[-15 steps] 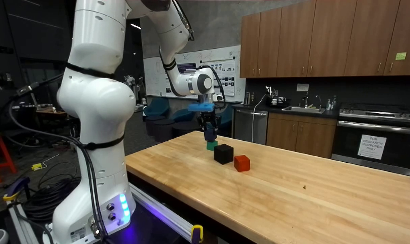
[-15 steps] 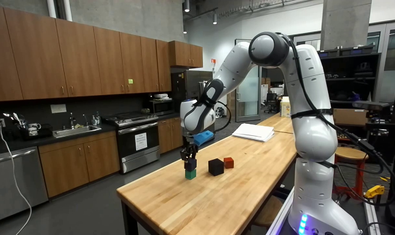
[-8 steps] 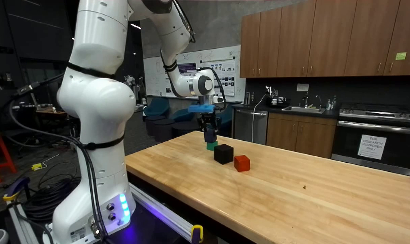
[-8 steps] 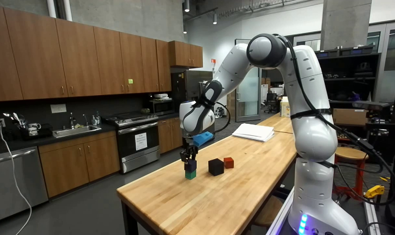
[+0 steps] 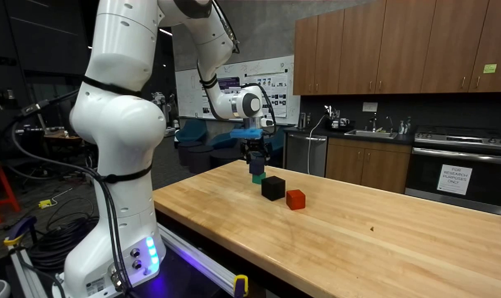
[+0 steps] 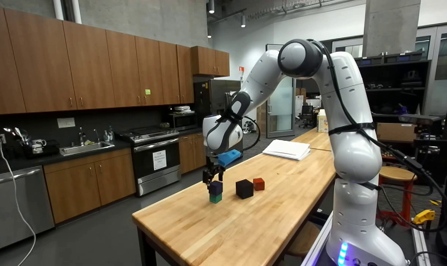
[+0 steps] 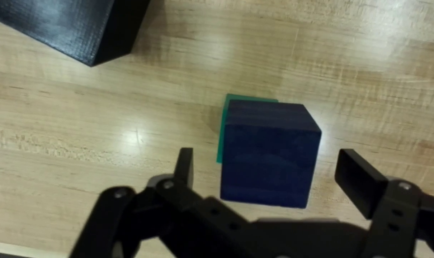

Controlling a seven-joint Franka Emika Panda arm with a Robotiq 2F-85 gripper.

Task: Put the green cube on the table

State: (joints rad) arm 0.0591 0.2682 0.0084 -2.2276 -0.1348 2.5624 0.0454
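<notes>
The green cube (image 5: 258, 179) rests on the light wooden table (image 5: 358, 256) near its far end. On top of it sits a dark blue cube (image 6: 215, 187), slightly offset. From above, in the wrist view, only a thin edge of the green cube (image 7: 235, 96) shows past the dark blue cube (image 7: 269, 165). My gripper (image 7: 266, 157) stands open over the stack, its fingers (image 7: 184, 166) to either side of the dark blue cube with visible gaps, touching neither side. In an exterior view the gripper (image 6: 213, 177) is just above and around the top of the blue cube.
A larger black cube (image 6: 244, 189) stands close beside the stack, its corner (image 7: 59, 25) also in the wrist view. Past it is a red cube (image 5: 295, 199). White papers (image 6: 287, 149) lie farther along the table.
My gripper has opened and let go of the dark blue cube, which stays on the green cube. The arm's elbow has dipped slightly.
</notes>
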